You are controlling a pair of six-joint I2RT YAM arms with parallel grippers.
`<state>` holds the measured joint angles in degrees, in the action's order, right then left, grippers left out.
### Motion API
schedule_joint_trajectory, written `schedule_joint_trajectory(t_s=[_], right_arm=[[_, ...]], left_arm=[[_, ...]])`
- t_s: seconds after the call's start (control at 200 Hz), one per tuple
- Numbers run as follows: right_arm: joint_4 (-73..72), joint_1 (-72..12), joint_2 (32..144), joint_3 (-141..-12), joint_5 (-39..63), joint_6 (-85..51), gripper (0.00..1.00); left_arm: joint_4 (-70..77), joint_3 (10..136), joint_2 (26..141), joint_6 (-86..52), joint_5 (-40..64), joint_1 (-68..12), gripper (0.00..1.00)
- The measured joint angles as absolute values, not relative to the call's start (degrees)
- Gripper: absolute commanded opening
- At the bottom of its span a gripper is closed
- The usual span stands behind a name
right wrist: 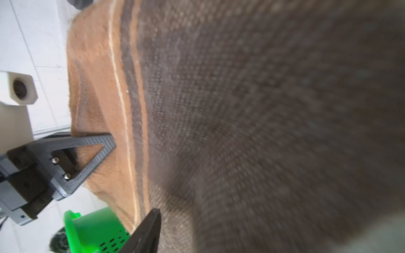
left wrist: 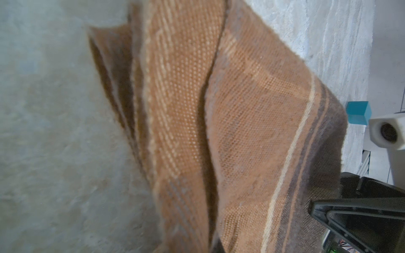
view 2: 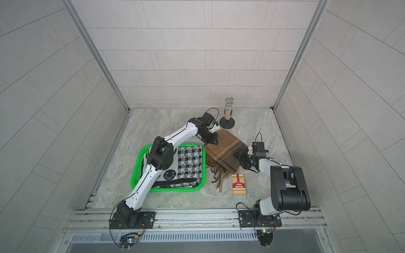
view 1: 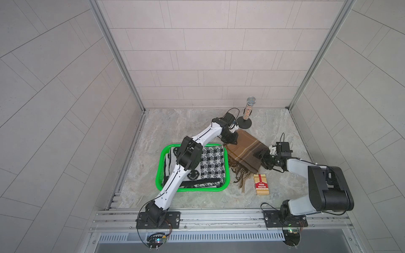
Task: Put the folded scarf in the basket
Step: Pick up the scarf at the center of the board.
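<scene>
Marble desk (view 1: 186,127): brown scarf (view 1: 243,151) lay just beside the basket (view 1: 197,189), outside it. Left jaws were shut on its basket-side corner. Right jaws straddled the edge away from the basket, grip unclear.

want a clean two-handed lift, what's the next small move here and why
Probably close the right gripper on the scarf edge. The left gripper looks shut on the far corner, but the right jaws sit apart around the fabric, so lifting toward the basket now might let that side sag.
</scene>
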<state>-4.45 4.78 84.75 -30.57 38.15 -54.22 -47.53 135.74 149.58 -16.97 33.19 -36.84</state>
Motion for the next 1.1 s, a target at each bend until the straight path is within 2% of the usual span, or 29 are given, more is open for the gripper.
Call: schedule_joint_trajectory(t_s=[0.06, 0.155, 0.24, 0.585, 0.81, 1.101], right_arm=[[-5.4, 4.5, 85.5, -30.5, 38.2, -55.3, 0.39], [-5.1, 3.9, 85.8, -30.4, 36.8, -56.2, 0.14], [-3.8, 3.4, 85.7, -30.6, 35.5, -55.9, 0.00], [8.2, 1.1, 79.9, -39.1, 29.6, -55.0, 0.00], [17.3, 0.1, 74.5, -47.0, 27.4, -53.3, 0.00], [26.9, -1.4, 72.8, -56.1, 27.6, -51.1, 0.00]], left_arm=[[-47.1, 135.7, 149.6, -17.8, 33.4, -36.8, 0.00], [-46.7, 135.7, 149.6, -19.2, 33.5, -36.8, 0.00], [-46.2, 135.7, 149.6, -21.0, 33.8, -36.8, 0.00], [-45.3, 135.7, 147.4, -27.6, 33.8, -36.8, 0.00], [-45.4, 135.7, 141.8, -31.3, 33.4, -36.6, 0.00], [-49.3, 135.7, 134.1, -33.5, 32.1, -35.2, 0.00]])
